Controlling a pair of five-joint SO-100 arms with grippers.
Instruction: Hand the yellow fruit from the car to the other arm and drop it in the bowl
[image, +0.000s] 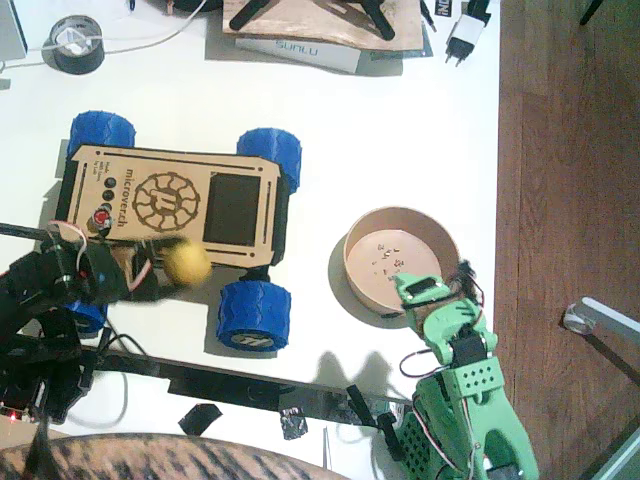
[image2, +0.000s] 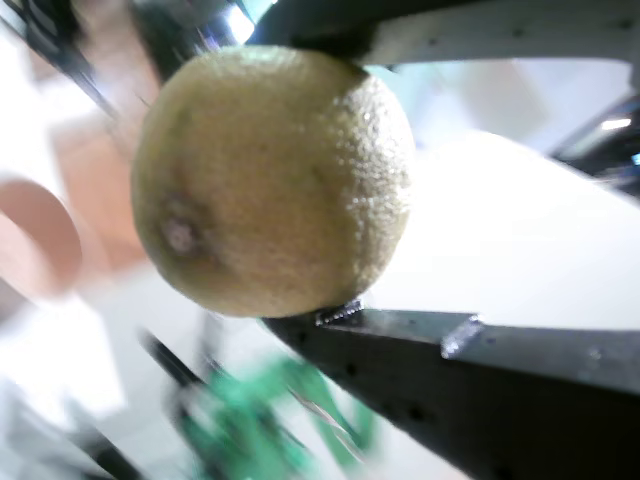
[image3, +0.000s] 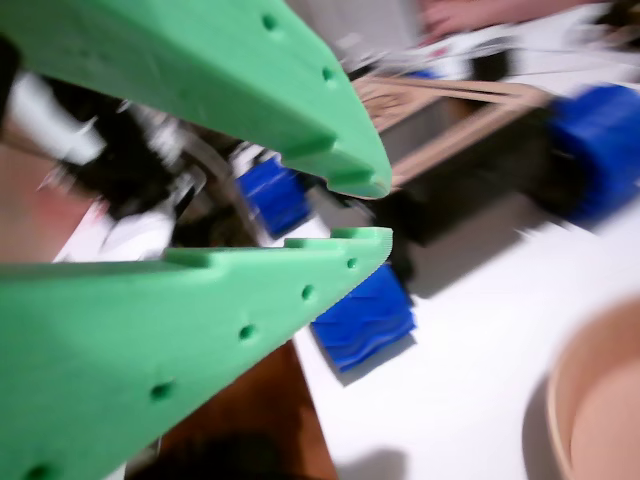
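Observation:
The yellow fruit (image: 187, 260) is held just above the front edge of the car (image: 170, 200), between its front blue wheels. My left gripper (image: 170, 265), the black one, is shut on it. In a wrist view the fruit (image2: 270, 180) fills the gap between the black fingers (image2: 480, 380). The green right arm stands at the lower right. Its gripper (image: 425, 290) hangs over the near rim of the wooden bowl (image: 400, 215). In the other wrist view, the green jaws of that gripper (image3: 378, 212) nearly touch at the tips with nothing between them, facing the car (image3: 450, 130) and beside the bowl (image3: 600, 400).
A grey tape roll (image: 77, 45), a flat box (image: 300, 48) and a white plug (image: 462, 38) lie along the back. A black strip (image: 250, 385) runs along the front. The table's right edge (image: 497, 250) borders the wooden floor.

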